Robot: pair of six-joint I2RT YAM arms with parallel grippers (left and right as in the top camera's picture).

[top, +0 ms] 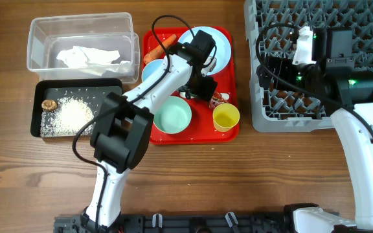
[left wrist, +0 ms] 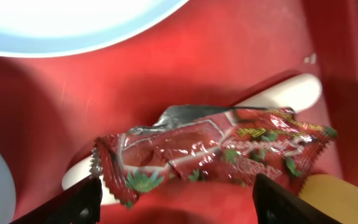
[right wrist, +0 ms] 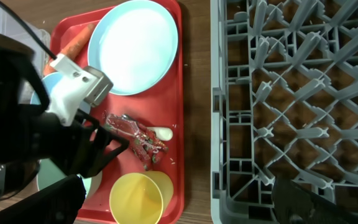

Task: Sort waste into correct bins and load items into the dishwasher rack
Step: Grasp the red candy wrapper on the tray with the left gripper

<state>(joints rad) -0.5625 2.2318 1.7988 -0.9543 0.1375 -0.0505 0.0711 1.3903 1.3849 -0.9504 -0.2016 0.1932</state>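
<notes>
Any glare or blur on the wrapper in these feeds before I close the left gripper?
Left wrist: wrapper fairly sharp, foil glinting along its top edge; own fingertips dark and soft. Right wrist: crisp, wrapper small but clear. Overhead: even light, left arm hides most of the wrapper.

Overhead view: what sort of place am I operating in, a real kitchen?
Probably a tabletop mock-up of kitchen cleanup, not a real kitchen: the dishwasher rack stands loose on a wooden table beside a red tray, with a clear tub and black tray serving as bins.

Overhead looks straight down; both wrist views, left closest, share the red tray.
</notes>
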